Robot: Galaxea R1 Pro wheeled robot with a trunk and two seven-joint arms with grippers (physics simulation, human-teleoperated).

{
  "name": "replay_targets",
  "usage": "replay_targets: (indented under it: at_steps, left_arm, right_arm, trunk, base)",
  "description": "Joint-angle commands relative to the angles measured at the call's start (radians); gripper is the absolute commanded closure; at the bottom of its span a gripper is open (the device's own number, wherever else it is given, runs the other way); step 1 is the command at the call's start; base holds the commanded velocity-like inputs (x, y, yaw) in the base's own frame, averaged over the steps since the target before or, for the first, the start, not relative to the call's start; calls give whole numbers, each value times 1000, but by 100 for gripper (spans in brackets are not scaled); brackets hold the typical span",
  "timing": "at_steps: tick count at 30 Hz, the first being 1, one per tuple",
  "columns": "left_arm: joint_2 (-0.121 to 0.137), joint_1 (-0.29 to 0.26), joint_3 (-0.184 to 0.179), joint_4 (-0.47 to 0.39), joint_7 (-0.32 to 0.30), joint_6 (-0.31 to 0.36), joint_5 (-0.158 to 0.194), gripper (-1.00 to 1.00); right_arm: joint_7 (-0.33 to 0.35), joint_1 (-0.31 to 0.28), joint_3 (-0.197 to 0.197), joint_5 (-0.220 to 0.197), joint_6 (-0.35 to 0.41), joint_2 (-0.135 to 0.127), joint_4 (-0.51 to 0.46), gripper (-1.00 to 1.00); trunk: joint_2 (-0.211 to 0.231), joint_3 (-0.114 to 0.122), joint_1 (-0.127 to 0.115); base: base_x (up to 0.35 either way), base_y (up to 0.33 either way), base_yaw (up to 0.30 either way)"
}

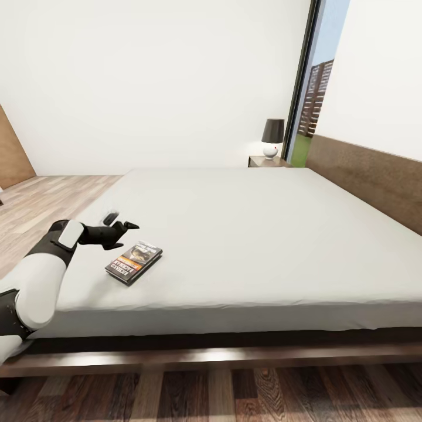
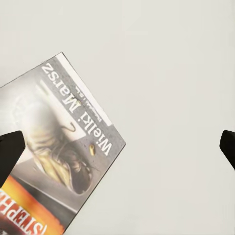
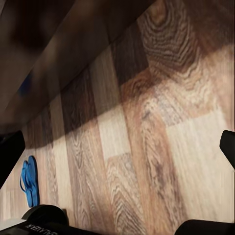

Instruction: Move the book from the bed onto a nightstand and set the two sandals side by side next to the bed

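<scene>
The book (image 1: 134, 262) lay flat on the grey mattress of the bed (image 1: 264, 234), near its front left corner, cover up, with orange lettering at the end nearest the bed's edge. The left gripper (image 1: 120, 227) hovered over the mattress just beside the book, at its far left side, not touching it. In the left wrist view the book (image 2: 54, 156) lay under one dark fingertip (image 2: 9, 152) while the other sat far across the frame, so the jaws stood wide and held nothing.

A nightstand (image 1: 266, 160) stood at the far corner of the bed by the headboard (image 1: 375, 176), bearing a black-shaded lamp (image 1: 272, 138), beside a tall window (image 1: 313, 82).

The right gripper (image 3: 117, 147) pointed at the plank floor (image 3: 147, 147) next to the bed's dark frame, its fingertips wide apart and empty. Two blue sandals (image 3: 29, 180) lay on the floor, well apart from that gripper.
</scene>
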Motion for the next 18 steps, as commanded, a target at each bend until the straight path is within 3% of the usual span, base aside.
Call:
replay_targets:
  at_steps: [1, 9, 18]
  left_arm:
    - [1, -1, 8, 10, -7, -5, -10, -100]
    - [9, -1, 8, 68, -8, -68, -7, -100]
    - [10, -1, 7, 85, -9, -88, -5, -100]
  right_arm:
    - [4, -1, 9, -7, -6, -1, 3, -100]
    - [5, -1, 9, -12, -8, -4, 3, -100]
    - [5, 0, 10, -13, -10, -5, 3, -100]
  trunk:
    - [0, -1, 0]
    - [0, -1, 0]
    - [0, -1, 0]
  base:
    - [0, 0, 0]
    - [0, 0, 0]
    - [0, 0, 0]
